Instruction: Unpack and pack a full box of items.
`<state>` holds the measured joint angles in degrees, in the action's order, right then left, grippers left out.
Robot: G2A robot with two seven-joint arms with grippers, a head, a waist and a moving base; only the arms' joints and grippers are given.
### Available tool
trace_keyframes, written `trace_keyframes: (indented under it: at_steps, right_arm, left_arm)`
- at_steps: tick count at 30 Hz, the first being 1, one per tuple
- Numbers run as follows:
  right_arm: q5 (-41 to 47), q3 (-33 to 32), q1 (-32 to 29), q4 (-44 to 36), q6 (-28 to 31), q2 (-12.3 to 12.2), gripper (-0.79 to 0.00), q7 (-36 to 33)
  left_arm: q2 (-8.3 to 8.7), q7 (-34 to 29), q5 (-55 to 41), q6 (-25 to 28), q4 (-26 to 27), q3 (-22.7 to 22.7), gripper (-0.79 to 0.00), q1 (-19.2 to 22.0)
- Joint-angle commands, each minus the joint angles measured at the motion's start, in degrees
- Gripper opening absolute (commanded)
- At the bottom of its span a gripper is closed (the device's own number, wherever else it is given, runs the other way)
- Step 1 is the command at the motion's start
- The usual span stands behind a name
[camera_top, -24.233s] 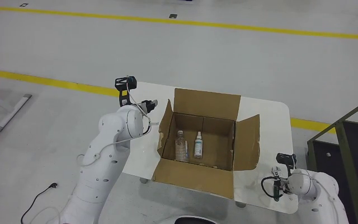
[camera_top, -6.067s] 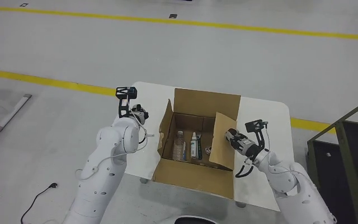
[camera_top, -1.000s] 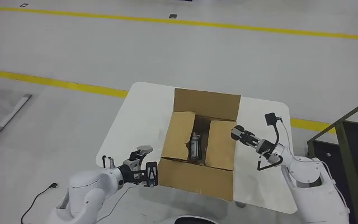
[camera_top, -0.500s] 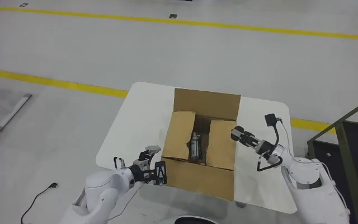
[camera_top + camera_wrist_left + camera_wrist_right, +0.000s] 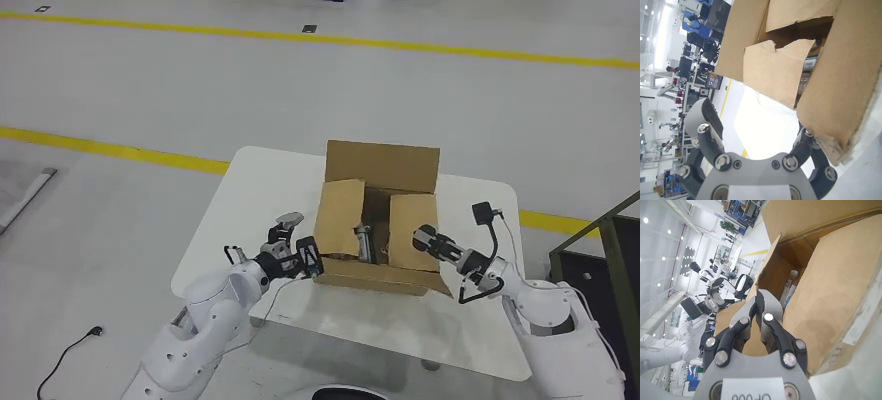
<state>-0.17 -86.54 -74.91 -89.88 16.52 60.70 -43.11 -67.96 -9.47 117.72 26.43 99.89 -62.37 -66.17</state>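
The cardboard box [image 5: 375, 278] stands on the white table [image 5: 255, 195]. The back flap stands up, and the two side flaps are folded partly inward. A clear bottle [image 5: 362, 240] shows in the gap between them, also in the right wrist view [image 5: 789, 285]. My left gripper [image 5: 303, 238] is open at the box's front left corner [image 5: 836, 147], one finger touching that corner. My right gripper [image 5: 422, 238] is shut, its fingertips [image 5: 757, 306] at the edge of the right flap [image 5: 829, 304].
The table's near edge runs just in front of the box. Bare tabletop lies to the left and along the right side [image 5: 480, 330]. A dark metal rack [image 5: 600, 280] stands off the right end of the table.
My left arm swung in from the table's front left to the box's front corner. The box shifted toward the back. The right gripper stayed at the right flap.
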Motion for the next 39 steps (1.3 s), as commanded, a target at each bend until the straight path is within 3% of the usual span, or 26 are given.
trace_keyframes:
  at_steps: [1,9,15,22,33,38,39]
  right_arm:
    - [1.0,-0.2,0.4,0.3,-0.4,0.0,-0.785,0.0]
    - [1.4,-2.6,2.2,3.1,-1.7,-0.5,-0.785,0.4]
    - [-1.0,-0.2,4.8,6.7,-4.0,-0.7,-0.785,-4.7]
    - [-0.4,2.3,5.9,7.7,-3.8,-0.5,-0.785,-5.8]
    - [0.1,3.9,6.0,7.0,-4.3,-0.5,-0.785,-5.2]
    - [0.3,4.2,6.0,6.8,-4.3,-0.5,-0.785,-5.0]
    - [0.3,4.2,6.0,6.7,-4.3,-0.6,-0.785,-5.0]
  left_arm:
    - [-0.68,-2.2,-1.0,-2.9,-1.8,1.4,0.000,1.8]
    - [-3.07,-6.4,-4.0,-8.6,-7.5,6.1,0.000,8.1]
    - [-3.26,-4.8,-2.8,-6.5,-8.0,6.6,0.000,8.9]
    - [-2.94,-0.2,-2.2,-3.5,-6.7,6.3,0.000,7.4]
    - [-1.09,7.0,-2.2,11.0,-3.0,4.1,0.000,2.9]
    - [-0.84,8.5,-3.9,9.5,-2.5,2.9,0.000,1.1]
    - [-0.94,9.0,-4.5,8.9,-2.5,3.1,-0.117,1.2]
